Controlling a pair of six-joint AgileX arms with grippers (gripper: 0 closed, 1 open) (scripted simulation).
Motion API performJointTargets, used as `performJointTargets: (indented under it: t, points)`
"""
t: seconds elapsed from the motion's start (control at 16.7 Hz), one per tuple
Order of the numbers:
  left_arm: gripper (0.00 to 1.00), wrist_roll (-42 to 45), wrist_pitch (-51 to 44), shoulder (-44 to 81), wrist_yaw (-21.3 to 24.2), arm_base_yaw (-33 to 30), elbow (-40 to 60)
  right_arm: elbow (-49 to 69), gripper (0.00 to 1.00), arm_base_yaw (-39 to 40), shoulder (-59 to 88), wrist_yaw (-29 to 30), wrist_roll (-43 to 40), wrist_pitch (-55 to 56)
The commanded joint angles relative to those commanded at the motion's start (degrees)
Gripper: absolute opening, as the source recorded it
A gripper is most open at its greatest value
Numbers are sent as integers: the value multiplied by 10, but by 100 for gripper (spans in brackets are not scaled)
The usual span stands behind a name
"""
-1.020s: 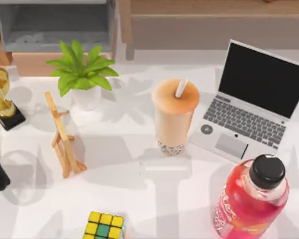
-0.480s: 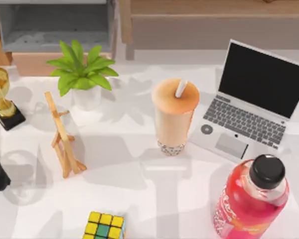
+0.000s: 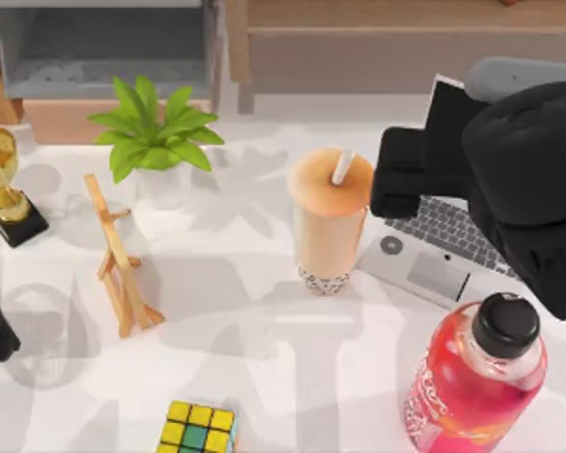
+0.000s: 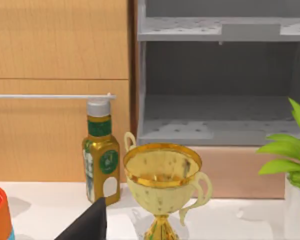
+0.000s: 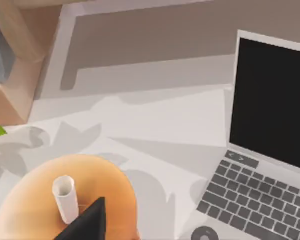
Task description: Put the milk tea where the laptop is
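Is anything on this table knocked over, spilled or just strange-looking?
Nothing stands out. The milk tea stands upright, lid on, beside the open laptop; the pink bottle is upright and capped. No spills show.

The milk tea (image 3: 329,222) stands mid-table, the laptop (image 3: 441,253) just to its right (under the right gripper (image 3: 394,176)), a bottle (image 3: 475,379) nearer the front.
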Motion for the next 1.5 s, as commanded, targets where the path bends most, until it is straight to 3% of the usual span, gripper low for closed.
performJointTargets:
  t: [0.3, 0.54, 0.9, 1.5]
  points:
    - [100, 0, 0, 0, 0, 0, 0, 101, 100, 105, 201, 82, 102, -43]
    - [100, 0, 0, 0, 0, 0, 0, 119, 100, 136, 257, 108, 137, -58]
    - [100, 0, 0, 0, 0, 0, 0, 119, 100, 128, 262, 104, 129, -48]
    - [100, 0, 0, 0, 0, 0, 0, 122, 100, 43, 359, 54, 35, 115]
